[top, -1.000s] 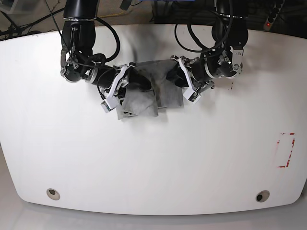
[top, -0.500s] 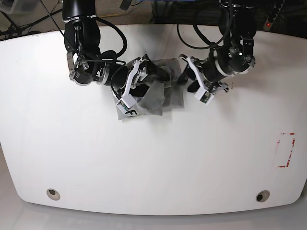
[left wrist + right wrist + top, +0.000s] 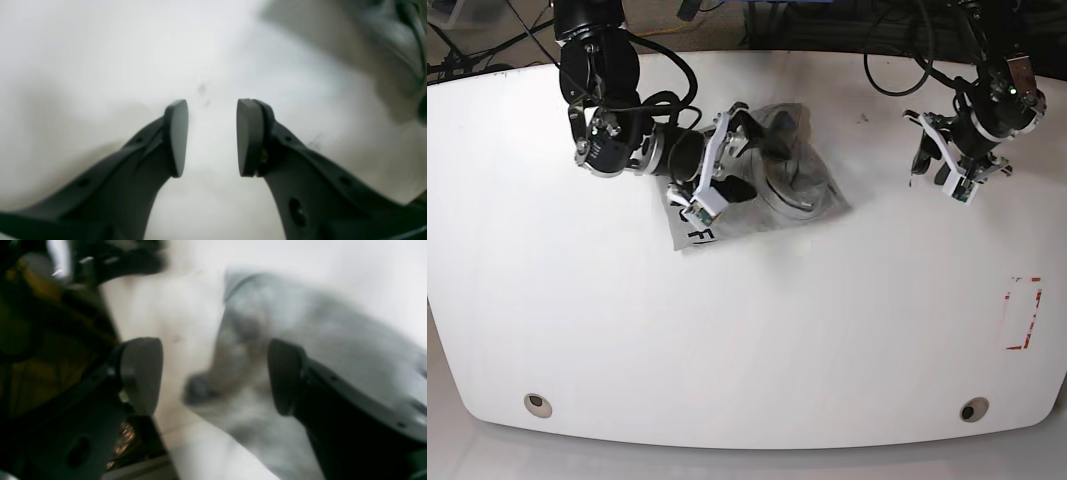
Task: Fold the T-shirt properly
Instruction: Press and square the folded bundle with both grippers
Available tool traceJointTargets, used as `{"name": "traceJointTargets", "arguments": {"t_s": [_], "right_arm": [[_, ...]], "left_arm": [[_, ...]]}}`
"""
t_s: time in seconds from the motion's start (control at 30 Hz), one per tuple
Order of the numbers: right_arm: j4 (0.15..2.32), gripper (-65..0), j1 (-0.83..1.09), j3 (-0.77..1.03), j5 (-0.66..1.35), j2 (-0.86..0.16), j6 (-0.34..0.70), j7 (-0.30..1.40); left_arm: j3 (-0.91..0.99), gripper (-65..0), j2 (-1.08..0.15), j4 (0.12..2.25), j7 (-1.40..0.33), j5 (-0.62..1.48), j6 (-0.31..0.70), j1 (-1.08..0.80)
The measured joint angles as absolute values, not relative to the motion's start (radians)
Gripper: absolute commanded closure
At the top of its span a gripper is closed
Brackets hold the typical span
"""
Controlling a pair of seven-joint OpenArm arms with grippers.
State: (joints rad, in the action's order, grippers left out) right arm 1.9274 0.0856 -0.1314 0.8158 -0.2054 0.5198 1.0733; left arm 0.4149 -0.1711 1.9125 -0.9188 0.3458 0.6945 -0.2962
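The white table carries the T-shirt, a compact grey bundle near the far edge, left of centre in the base view, black lettering showing at its near-left corner. Compared with one second ago, the left gripper has left the cloth and now hangs over bare table well to the right, jaws parted with nothing between them, as the left wrist view confirms. The right gripper has spread its jaws wide in that same second; it hovers over the bundle's left part, and the blurred right wrist view shows grey cloth beyond its pads, none pinched. Judged from this, neither arm holds the cloth, which still lies rumpled, not properly folded. The right arm holds its gripper a little higher than the left, forearm reaching inward; the left arm stands elbow-high, wrist turned downward.
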Motion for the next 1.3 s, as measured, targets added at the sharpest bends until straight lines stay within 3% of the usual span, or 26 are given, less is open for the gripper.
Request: {"name": "traceJointTargets", "arguments": {"t_s": [0.23, 0.5, 0.57, 0.73, 0.97, 1.3], "right_arm": [[1.914, -45.7, 0.089, -0.108, 0.815, -0.216, 0.516, 1.073], [1.739, -24.3, 0.003, 0.001, 0.804, -0.229, 0.513, 1.077], [1.668, -22.0, -0.046, 0.020, 0.799, -0.236, 0.509, 1.073], [1.519, -21.9, -0.153, 0.015, 0.817, -0.249, 0.518, 1.069], [1.350, -21.9, -0.264, 0.014, 0.778, -0.271, 0.516, 1.038], [1.333, -21.9, -0.289, 0.011, 0.418, -0.202, 0.540, 0.965]], "left_arm": [[0.398, -21.7, -0.218, 1.913, -0.908, 0.351, 0.695, -0.313], [0.226, -21.7, -0.214, 1.914, -0.913, 0.351, 0.696, -0.310], [0.152, -21.7, -0.217, 1.915, -0.915, 0.347, 0.696, -0.301], [0.001, -21.7, -0.204, 1.915, -0.911, 0.353, 0.697, -0.276], [-0.125, -21.7, -0.089, 1.959, -0.918, 0.343, 0.696, -0.279], [-0.293, -21.7, -0.028, 1.879, -0.907, 0.264, 0.697, -0.276]]}}
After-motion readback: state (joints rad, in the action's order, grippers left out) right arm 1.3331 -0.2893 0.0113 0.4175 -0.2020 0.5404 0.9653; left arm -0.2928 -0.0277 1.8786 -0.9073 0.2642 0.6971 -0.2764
